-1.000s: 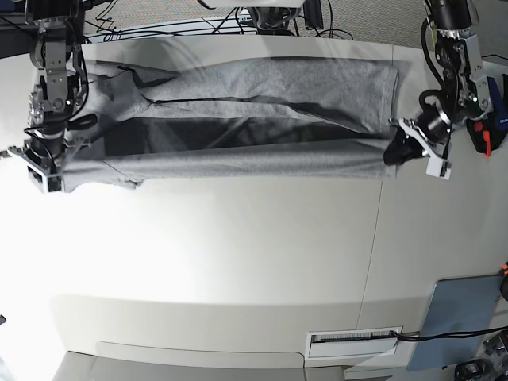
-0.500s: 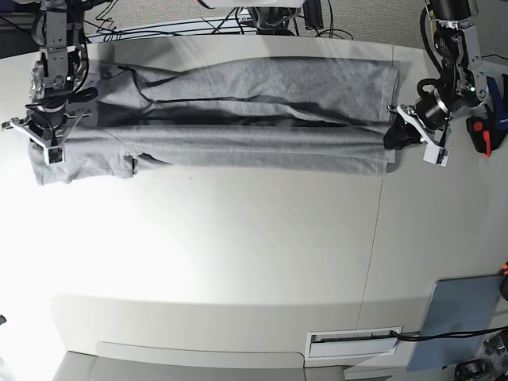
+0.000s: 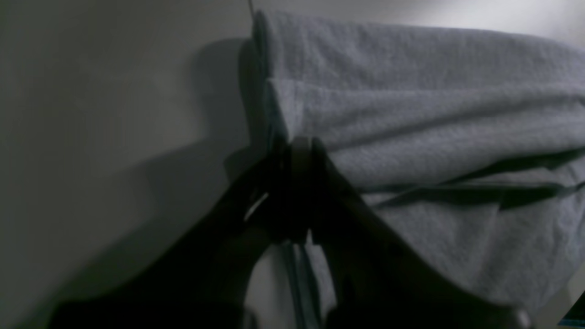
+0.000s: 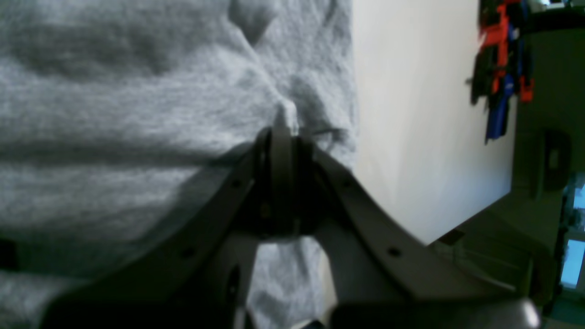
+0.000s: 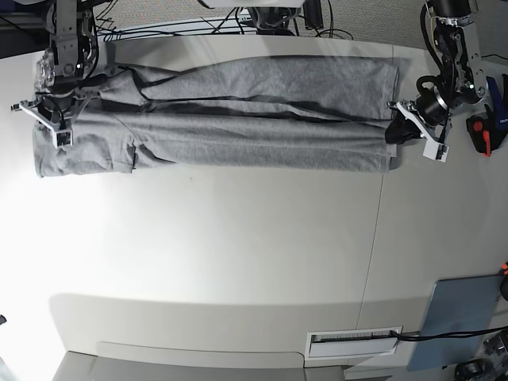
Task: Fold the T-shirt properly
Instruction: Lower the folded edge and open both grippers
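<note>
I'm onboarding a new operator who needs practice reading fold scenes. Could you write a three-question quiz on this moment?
1. True or false: the heather-grey cotton T-shirt lies as a long band across the white table.
2. Which gripper pinches the shirt's edge: (a) left gripper only, (b) right gripper only, (c) both?
3. Fill in: in the right wrist view, the dark fingers are ____ on fabric.

Key: 1 true; 2 c; 3 shut.
</note>
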`<state>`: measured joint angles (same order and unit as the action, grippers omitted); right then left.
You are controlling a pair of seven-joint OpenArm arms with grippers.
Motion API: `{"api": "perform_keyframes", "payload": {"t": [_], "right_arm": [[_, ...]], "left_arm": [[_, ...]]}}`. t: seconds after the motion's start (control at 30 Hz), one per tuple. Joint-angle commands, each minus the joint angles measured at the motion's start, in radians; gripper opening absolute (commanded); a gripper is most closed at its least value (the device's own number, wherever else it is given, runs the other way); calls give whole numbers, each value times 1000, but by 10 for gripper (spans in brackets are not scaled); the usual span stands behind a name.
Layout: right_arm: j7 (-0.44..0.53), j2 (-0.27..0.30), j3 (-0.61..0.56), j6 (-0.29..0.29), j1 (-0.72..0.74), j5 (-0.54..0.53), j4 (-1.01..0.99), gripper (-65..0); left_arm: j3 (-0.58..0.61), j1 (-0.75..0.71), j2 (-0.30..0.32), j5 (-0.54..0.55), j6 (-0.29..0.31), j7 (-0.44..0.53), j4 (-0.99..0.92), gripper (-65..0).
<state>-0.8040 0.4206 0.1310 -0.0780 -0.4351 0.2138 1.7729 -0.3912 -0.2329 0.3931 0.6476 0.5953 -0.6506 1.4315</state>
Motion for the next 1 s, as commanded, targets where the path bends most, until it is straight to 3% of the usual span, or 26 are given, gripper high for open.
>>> {"api": "perform_keyframes", "payload": {"t": [0.0,0.13,0.27,0.43,0.53,0.8,0.97], "right_arm": [[6,19,14,-16,-1,31,17,-650],[-8,20,14,-16,-3,18,13,-646],[-8,20,14,-15,-2,12,13,-518],[-8,20,14,-15,-2,12,13,-497],[-8,20,14,-15,0,12,13,-497],[-5,20,14,-16,5,12,13,-497],[-4,20,14,-16,6,12,13,-497]], "left_arm": [[-7,6,20,-5,-11,15,15,-650],[-7,5,20,-5,-11,14,15,-650],[-7,5,20,-5,-11,11,15,-650],[-7,5,20,-5,-11,11,15,-439],[-7,6,20,8,-26,-25,15,-383],[-7,6,20,150,-23,-216,14,-379],[-6,6,19,225,-23,-226,8,-379]]}}
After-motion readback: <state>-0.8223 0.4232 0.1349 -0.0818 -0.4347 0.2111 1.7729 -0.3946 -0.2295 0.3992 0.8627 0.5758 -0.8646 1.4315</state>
